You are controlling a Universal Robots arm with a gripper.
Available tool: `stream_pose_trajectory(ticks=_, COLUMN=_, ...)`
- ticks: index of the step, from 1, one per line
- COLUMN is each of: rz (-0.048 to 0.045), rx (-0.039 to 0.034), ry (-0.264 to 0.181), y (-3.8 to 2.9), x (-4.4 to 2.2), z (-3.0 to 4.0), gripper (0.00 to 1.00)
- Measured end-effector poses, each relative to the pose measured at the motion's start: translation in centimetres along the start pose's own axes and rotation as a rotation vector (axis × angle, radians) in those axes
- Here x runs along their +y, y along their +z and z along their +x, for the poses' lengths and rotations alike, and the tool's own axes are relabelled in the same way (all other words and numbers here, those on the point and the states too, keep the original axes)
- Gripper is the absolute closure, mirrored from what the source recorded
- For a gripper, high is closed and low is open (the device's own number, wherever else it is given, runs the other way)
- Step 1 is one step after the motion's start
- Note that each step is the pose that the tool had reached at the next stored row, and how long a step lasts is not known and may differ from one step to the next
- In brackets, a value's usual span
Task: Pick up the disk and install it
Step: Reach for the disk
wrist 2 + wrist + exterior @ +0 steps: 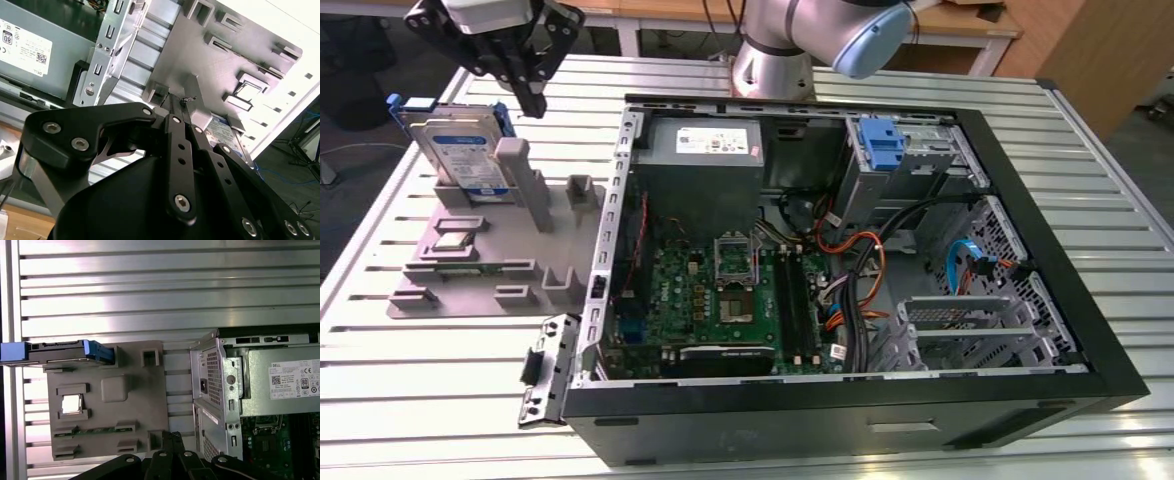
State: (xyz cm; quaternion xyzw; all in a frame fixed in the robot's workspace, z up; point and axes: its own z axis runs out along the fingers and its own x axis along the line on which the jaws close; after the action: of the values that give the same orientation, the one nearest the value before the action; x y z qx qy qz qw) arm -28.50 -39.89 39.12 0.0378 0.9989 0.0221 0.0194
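The end effector (531,98), fingers clenched together on nothing, hangs over the grey fixture (467,265), near the disk (460,150) but apart from it. The disk stands on edge in a slot at the fixture's far corner, with bare bench (440,370) beyond. The open computer case (1107,330) borders the fixture on the exterior view's right. In the second wrist view, black linkage hides most of the disk (222,131).
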Motion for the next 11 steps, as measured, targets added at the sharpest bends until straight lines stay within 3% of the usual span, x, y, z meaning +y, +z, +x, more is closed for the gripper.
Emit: stream_pose_trajectory(ticks=11, rz=0.0001, rx=0.0, ry=0.0, y=-0.02, x=-0.03, z=0.34, gripper=0.89)
